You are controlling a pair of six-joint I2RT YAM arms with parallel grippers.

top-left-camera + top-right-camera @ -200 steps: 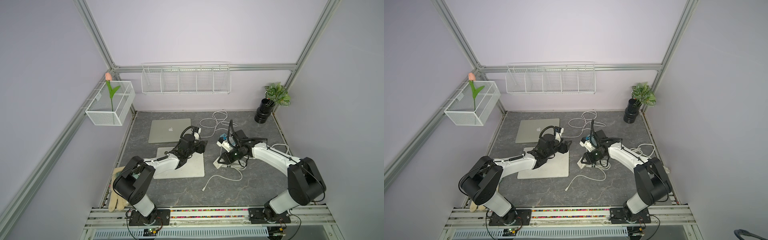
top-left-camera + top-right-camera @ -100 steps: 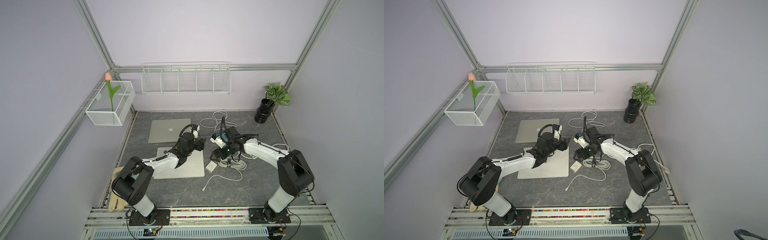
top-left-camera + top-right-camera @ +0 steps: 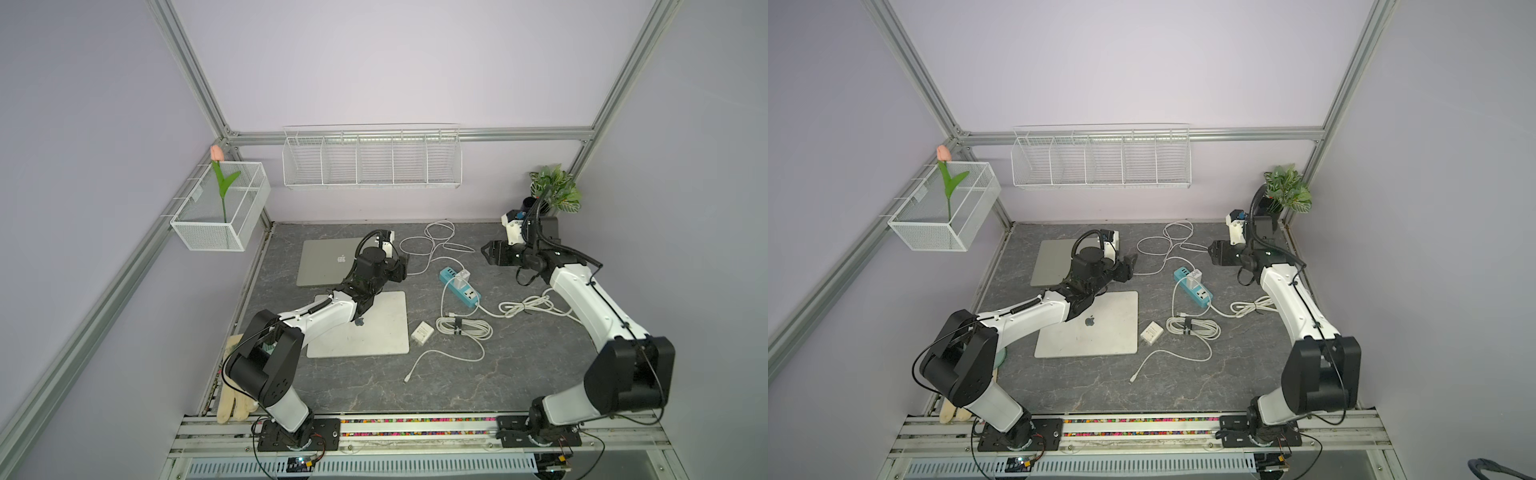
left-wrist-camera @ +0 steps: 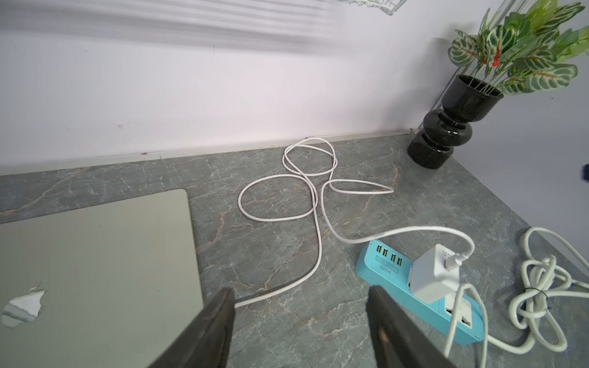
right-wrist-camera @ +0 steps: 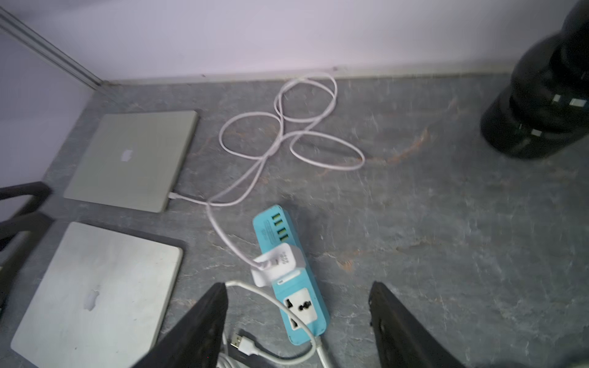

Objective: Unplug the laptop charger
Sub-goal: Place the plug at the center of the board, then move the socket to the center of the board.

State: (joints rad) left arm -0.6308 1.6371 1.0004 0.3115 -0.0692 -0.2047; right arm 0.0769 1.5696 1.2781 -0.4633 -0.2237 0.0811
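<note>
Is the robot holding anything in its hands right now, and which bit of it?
Nothing is held. The left hand and the right hand are both open and empty. The white charger sits plugged into the blue power strip.

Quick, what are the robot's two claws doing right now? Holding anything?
Left black two-finger gripper: open, holding nothing.
Right black two-finger gripper: open, holding nothing.
</note>
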